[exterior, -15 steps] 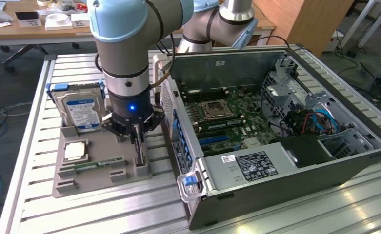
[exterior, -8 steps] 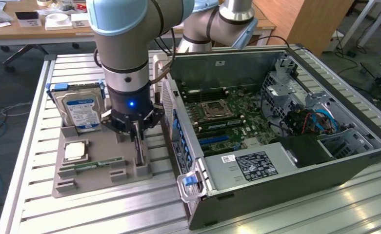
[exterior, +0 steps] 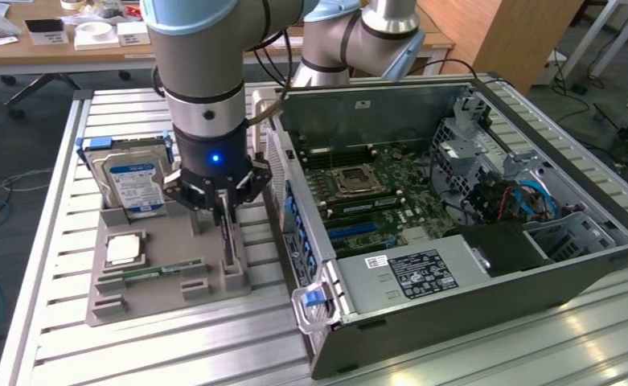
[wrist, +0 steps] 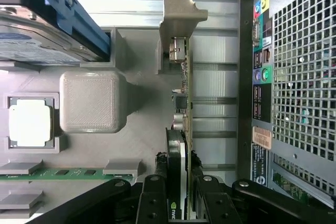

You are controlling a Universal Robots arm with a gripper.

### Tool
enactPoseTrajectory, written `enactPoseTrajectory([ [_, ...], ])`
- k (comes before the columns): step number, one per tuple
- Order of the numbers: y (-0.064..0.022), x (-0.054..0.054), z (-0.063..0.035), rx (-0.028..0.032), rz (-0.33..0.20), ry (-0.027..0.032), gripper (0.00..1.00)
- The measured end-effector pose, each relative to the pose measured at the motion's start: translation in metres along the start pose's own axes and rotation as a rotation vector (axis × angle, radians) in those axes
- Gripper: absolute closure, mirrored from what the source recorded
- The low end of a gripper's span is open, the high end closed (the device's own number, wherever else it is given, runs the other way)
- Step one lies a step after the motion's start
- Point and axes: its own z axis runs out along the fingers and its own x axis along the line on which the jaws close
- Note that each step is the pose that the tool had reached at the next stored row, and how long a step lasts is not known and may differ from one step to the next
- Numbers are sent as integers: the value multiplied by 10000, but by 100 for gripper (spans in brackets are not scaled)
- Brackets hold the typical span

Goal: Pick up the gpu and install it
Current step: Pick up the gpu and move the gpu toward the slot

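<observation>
My fingers (wrist: 153, 196) sit narrowed around the gpu (wrist: 178, 156), apparently pinching its upper edge (card upright in the grey holder (wrist: 142, 142)); a shallow grip could let it tilt and jam.

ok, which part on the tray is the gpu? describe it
Left of the open PC case in the exterior view sits a grey parts tray. On its side nearest the case the gpu stands on edge, the gripper shut on it. Unlike the labelled hard drive and flat green RAM stick, it's a thin dark card.
</observation>
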Motion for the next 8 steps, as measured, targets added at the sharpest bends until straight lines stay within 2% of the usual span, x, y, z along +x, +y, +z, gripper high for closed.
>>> enactPoseTrajectory([
  [8, 9, -4, -196, -1, 0, 1, 73],
])
